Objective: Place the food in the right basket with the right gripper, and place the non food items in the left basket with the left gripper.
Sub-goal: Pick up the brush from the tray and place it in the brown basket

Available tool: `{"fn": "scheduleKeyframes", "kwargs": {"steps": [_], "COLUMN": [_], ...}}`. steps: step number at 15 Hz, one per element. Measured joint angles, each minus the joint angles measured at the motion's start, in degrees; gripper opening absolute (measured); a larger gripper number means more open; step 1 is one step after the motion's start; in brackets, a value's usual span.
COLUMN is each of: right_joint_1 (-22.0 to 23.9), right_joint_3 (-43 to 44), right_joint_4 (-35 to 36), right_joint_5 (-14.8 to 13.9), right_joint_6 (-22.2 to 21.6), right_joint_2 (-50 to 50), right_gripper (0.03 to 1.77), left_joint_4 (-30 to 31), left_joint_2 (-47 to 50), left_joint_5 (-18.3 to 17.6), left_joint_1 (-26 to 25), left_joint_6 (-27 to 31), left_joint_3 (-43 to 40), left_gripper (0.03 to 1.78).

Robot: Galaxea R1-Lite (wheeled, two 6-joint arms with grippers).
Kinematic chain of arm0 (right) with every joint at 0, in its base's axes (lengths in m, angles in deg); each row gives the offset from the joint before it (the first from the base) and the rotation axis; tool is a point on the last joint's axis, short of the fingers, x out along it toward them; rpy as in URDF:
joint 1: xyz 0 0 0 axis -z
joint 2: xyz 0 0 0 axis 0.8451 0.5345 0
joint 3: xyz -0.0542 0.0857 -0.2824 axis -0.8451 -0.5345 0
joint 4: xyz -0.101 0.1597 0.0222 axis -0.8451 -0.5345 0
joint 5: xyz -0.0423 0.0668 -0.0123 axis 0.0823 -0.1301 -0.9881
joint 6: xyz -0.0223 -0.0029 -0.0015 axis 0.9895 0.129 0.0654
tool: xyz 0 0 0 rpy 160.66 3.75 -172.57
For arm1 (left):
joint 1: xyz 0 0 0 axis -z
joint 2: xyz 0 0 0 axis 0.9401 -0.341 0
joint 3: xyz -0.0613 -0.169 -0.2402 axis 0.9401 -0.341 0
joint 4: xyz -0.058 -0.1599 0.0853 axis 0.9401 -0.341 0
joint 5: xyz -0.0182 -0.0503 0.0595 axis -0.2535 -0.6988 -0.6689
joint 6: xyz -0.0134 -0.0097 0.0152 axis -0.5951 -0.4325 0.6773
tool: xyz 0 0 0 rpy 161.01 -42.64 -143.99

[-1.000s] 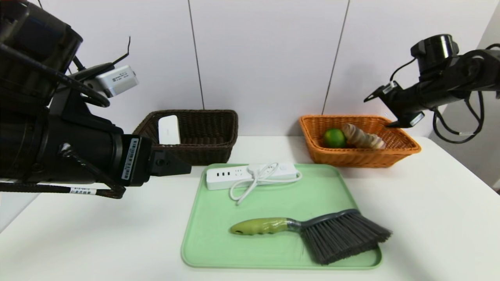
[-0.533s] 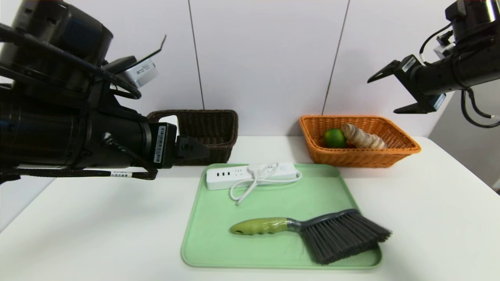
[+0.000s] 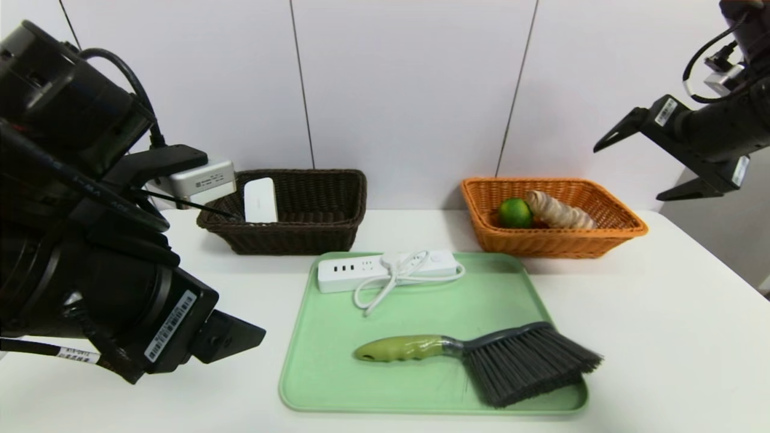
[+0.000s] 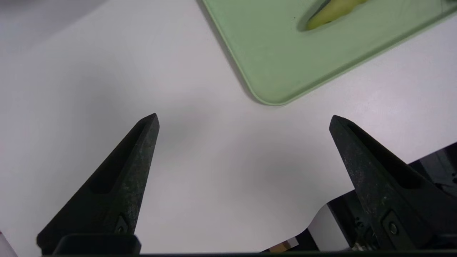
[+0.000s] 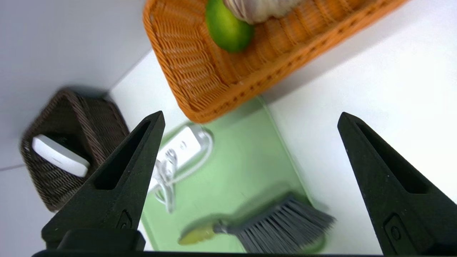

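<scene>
Two foods, round green lime and tan ridged roll, lie in the orange wicker basket far right; the flat white case sits in the dark brown wicker basket far left. White power strip and green-handled brush remain on the pale green tray. Left gripper near left and right gripper far right both gape, empty.

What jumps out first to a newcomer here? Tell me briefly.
The green tray at the table's centre, carrying a white power strip and a green-handled brush. Behind it, the orange basket holds a lime and a bread roll; the dark basket holds a white case.
</scene>
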Motion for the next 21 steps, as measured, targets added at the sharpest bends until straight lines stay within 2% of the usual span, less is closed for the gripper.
{"fn": "scheduleKeyframes", "kwargs": {"steps": [1,3,5,6,8,10,13,15,18,21], "right_joint_1": [-0.1,-0.1,-0.1,-0.1,-0.1,-0.1,-0.1,0.0,0.0,0.3], "right_joint_3": [-0.9,-2.4,-3.7,-4.7,-6.0,-6.9,-7.3,-7.6,-7.9,-8.0], "right_joint_4": [-1.5,-2.3,-2.5,-2.5,-2.5,-2.5,-2.4,-2.4,-2.2,-2.0], "right_joint_5": [0.0,0.0,0.3,0.4,0.3,0.3,0.4,0.6,2.0,4.0], "right_joint_6": [1.2,2.1,1.7,1.4,1.2,0.6,-1.7,-2.3,-3.3,-3.4], "right_joint_2": [-1.4,-4.4,-7.0,-8.3,-9.8,-11.1,-12.0,-12.2,-12.4,-12.9], "right_gripper": [1.68,1.69,1.69,1.69,1.69,1.69,1.69,1.69,1.7,1.7], "left_joint_4": [0.5,1.3,2.3,4.6,10.0,18.6,36.2,45.3,47.5,47.5], "left_joint_2": [0.0,-0.3,-1.0,-1.7,-2.5,-3.1,-4.4,-5.5,-6.8,-8.7], "left_joint_5": [-1.4,-7.0,-16.1,-22.3,-27.7,-28.9,-29.8,-29.9,-31.0,-31.9], "left_joint_1": [0.3,0.4,0.4,-0.1,-0.7,-0.8,-0.8,-0.8,-1.2,-3.6], "left_joint_6": [2.6,5.9,6.6,6.5,6.2,5.7,5.5,8.0,15.0,26.4], "left_joint_3": [0.1,0.2,0.2,-0.4,-2.8,-7.1,-15.5,-19.7,-22.5,-23.7], "left_gripper": [1.69,1.69,1.69,1.69,1.69,1.69,1.69,1.69,1.69,1.69]}}
